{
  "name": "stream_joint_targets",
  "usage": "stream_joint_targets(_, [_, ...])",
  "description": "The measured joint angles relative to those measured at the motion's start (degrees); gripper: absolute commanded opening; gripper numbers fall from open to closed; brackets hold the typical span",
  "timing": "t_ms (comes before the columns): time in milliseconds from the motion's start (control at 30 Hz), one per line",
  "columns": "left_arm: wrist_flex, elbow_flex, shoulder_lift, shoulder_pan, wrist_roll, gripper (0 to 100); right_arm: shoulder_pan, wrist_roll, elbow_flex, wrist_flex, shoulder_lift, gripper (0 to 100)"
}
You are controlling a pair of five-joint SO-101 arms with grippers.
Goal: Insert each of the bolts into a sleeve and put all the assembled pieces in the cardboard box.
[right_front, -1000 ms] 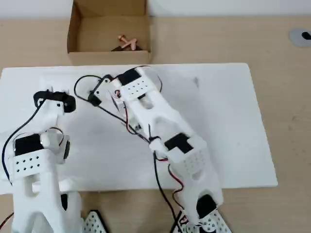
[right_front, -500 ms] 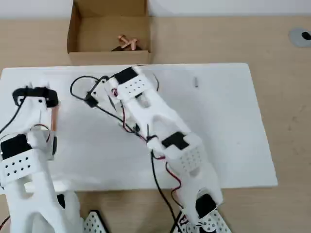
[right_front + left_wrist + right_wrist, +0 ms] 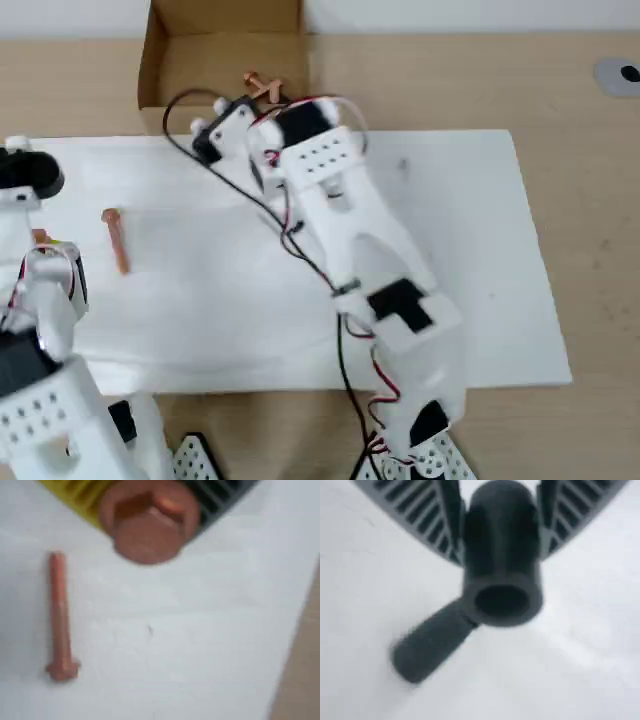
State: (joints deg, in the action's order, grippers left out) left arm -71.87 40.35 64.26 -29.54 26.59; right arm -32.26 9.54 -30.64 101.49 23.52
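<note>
Left claw [image 3: 150, 497] is seen pressed onto a copper-coloured hex-head metal bolt [image 3: 147, 527], pinched between a yellow jaw and a black jaw, head end toward the wrist camera. A second copper-coloured bolt [image 3: 60, 617] is found lying flat on the white flat sheet [image 3: 200, 630], apart from the held one. In the high view it is placed near the sheet's left end [image 3: 115, 240], just beside the left arm [image 3: 40, 330].

Right claw [image 3: 501, 540] is clamped around a dark grey tubular sleeve [image 3: 502, 595], open bore toward the camera. A second dark grey sleeve [image 3: 432, 642] is seen lying on the sheet, one end just under the held one (contact cannot be told).

The right arm [image 3: 340, 220] is stretched across the sheet, its tip at the front wall of the open brown cardboard box [image 3: 150, 70]. Copper pieces [image 3: 262, 88] are noted inside the box by its front right corner. The sheet is laid on a light wooden surface [image 3: 580, 110], with the box behind its far edge.
</note>
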Motion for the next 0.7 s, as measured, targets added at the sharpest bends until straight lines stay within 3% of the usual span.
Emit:
stream_joint_targets(167, [-0.88, -0.09, 9.05, 0.00, -0.53, 4, 0.26, -0.09, 0.00, 0.09, -12.31, 1.1])
stream_joint_targets(500, [-11.43, -3.34, 16.44, -0.09, -0.62, 3, 0.35, 0.00, 3.60, 0.09, -24.79, 1.0])
stream_joint_targets(700, [-11.69, -9.85, 19.08, -0.09, -12.57, 2, -0.88, 0.00, 3.87, 0.09, -39.65, 1.0])
